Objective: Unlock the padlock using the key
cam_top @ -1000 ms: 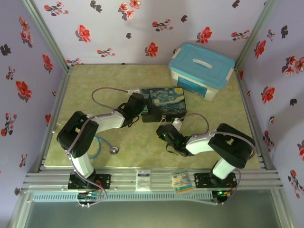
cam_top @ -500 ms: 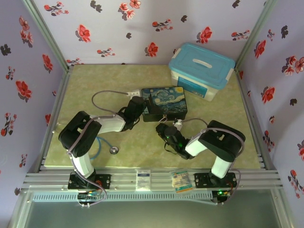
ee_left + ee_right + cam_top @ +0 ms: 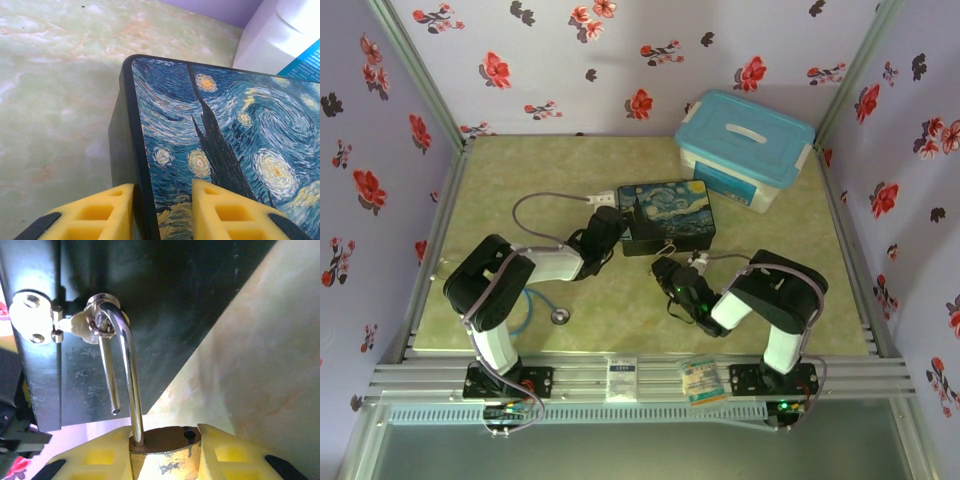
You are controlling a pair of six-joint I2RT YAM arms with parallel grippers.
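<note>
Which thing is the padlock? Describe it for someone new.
Start at the painted box mid-table; its dark near side carries a silver hasp. The padlock hangs from that hasp, pinched in the right gripper: a small brass body with a thin silver shackle.

The padlock (image 3: 165, 454) is dull, scuffed brass, its shackle (image 3: 128, 370) polished silver metal. The box (image 3: 225, 140) has a glossy printed lid over matt black sides. The bench (image 3: 50, 100) looks smooth, marbled green, faintly sheened.
</note>
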